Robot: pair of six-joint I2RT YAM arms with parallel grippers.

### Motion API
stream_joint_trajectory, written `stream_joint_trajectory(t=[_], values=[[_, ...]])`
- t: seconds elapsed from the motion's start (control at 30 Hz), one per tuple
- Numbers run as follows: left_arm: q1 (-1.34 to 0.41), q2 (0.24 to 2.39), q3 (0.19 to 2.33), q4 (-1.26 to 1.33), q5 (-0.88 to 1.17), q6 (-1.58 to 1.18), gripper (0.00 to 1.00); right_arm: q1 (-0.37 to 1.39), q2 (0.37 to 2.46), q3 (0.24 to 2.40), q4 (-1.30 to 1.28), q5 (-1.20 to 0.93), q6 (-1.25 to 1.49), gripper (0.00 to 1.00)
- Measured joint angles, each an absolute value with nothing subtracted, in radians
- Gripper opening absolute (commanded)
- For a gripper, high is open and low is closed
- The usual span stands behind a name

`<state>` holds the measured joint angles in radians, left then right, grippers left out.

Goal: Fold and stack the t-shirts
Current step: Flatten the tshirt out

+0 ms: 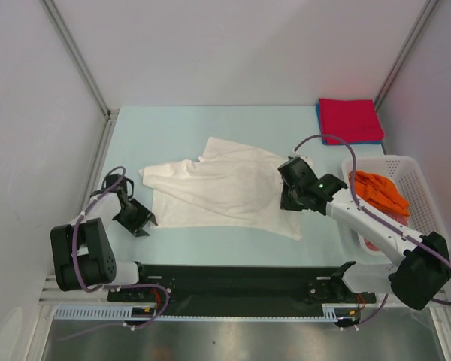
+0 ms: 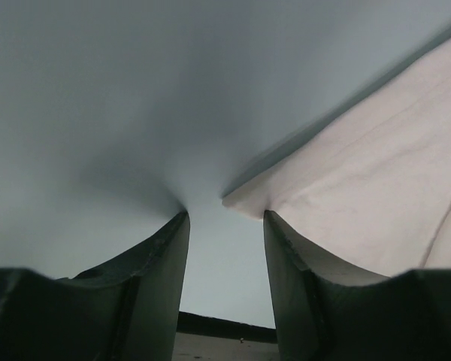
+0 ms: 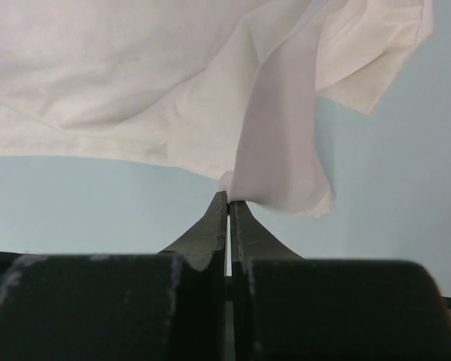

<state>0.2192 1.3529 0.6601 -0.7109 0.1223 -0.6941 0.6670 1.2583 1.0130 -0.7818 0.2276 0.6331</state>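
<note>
A white t-shirt (image 1: 225, 188) lies crumpled and partly spread in the middle of the pale blue table. My right gripper (image 1: 289, 199) is at its right edge. In the right wrist view its jaws (image 3: 229, 199) are shut, pinching a lifted fold of the white cloth (image 3: 278, 150). My left gripper (image 1: 143, 223) sits low at the shirt's lower left corner. It stands open (image 2: 225, 214) with the shirt's corner (image 2: 244, 201) between the fingers. A folded red tee (image 1: 349, 116) rests on a blue one (image 1: 319, 120) at the back right.
A white lattice basket (image 1: 421, 180) stands at the right edge and holds an orange tee (image 1: 379, 192). Enclosure walls with metal posts close in the left, back and right. A black rail (image 1: 233, 282) runs along the near edge between the arm bases.
</note>
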Motion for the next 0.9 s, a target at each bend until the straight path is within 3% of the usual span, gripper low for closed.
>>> stream_joint_trajectory(t=[0.13,0.2,0.33,0.63,0.9], values=[[0.220,1.377,0.670,-0.709,0.132,-0.703,0.44,0.643,1.242,1.012,-0.772,0.207,0.624,0.00],[0.221,1.388,0.675,-0.707,0.138,-0.707,0.35,0.631,1.231,1.011,-0.769,0.197,0.619,0.00],[0.221,1.415,0.681,-0.683,0.161,-0.713,0.00,0.598,1.203,1.011,-0.764,0.174,0.609,0.00],[0.222,1.354,0.733,-0.714,0.147,-0.679,0.00,0.461,1.219,1.096,-0.789,0.083,0.591,0.00],[0.221,1.225,1.248,-0.802,0.078,-0.626,0.00,0.211,1.332,1.351,-0.784,-0.137,0.591,0.00]])
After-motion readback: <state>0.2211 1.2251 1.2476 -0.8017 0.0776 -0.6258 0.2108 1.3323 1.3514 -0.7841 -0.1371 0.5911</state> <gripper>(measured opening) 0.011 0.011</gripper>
